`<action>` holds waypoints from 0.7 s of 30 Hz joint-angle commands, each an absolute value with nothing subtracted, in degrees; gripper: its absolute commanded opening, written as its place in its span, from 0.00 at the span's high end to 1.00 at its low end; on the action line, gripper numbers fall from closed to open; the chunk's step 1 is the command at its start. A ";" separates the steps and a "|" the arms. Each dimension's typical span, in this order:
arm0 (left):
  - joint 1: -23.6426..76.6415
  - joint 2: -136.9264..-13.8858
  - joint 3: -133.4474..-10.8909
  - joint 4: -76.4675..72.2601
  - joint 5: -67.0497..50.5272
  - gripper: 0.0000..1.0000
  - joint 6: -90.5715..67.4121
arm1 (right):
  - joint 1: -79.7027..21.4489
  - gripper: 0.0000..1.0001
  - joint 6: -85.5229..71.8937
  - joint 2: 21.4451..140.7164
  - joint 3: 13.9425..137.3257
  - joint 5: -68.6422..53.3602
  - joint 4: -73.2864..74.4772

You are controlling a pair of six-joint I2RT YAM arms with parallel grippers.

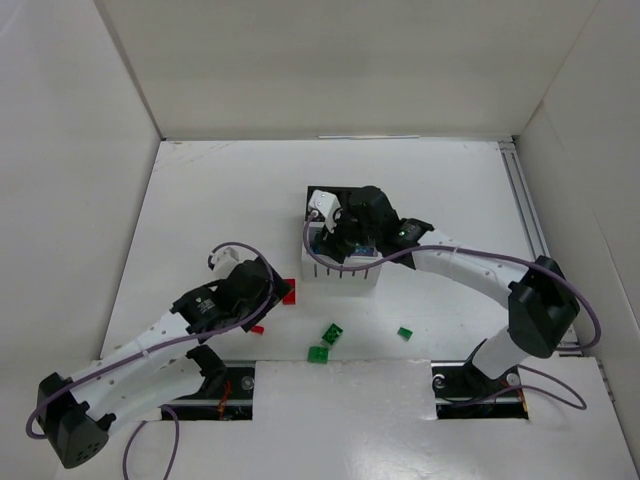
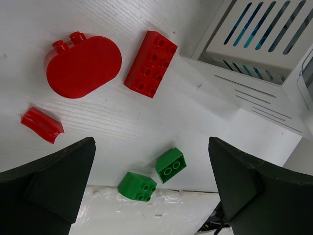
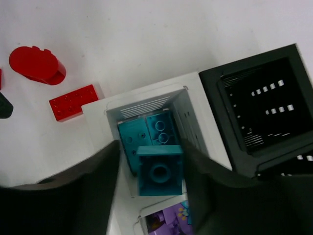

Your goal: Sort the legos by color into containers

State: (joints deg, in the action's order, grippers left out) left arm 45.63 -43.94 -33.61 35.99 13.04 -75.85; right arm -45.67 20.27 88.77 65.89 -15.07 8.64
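No text, brand, number or sign can be read in any view. The black joint on the left arm (image 1: 208,300) has small pale marks, too small to read. The purple piece (image 3: 164,223) has a pale printed pattern, partly hidden, with no letters made out.

White worktop (image 1: 220,200) boxed in by plain white walls (image 1: 340,60) at the back and both sides, a metal rail (image 1: 526,205) along its right edge, light flat and even
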 commanded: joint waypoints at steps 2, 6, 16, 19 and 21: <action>45.44 -43.24 -32.61 37.62 15.73 0.00 -78.57 | -46.41 0.18 21.53 87.98 68.73 -16.79 5.98; 45.44 -44.74 -33.83 34.11 14.07 0.00 -71.48 | -46.41 0.00 21.53 84.47 67.24 -14.77 5.98; 60.97 -53.60 -37.96 20.31 9.57 0.00 -51.17 | -45.88 0.00 18.38 62.70 57.76 1.30 14.14; 70.19 -60.71 -41.65 19.07 13.62 0.00 -47.64 | -42.82 0.00 16.97 58.02 53.81 5.09 18.70; 71.80 -67.11 -44.20 19.59 13.62 0.00 -45.37 | -40.88 0.00 16.35 53.72 51.78 5.10 20.56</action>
State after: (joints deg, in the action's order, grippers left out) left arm 68.93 -61.52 -40.25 22.04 11.51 -51.72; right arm -43.29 18.68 56.47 54.72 0.32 14.48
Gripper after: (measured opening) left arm 0.997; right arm 0.994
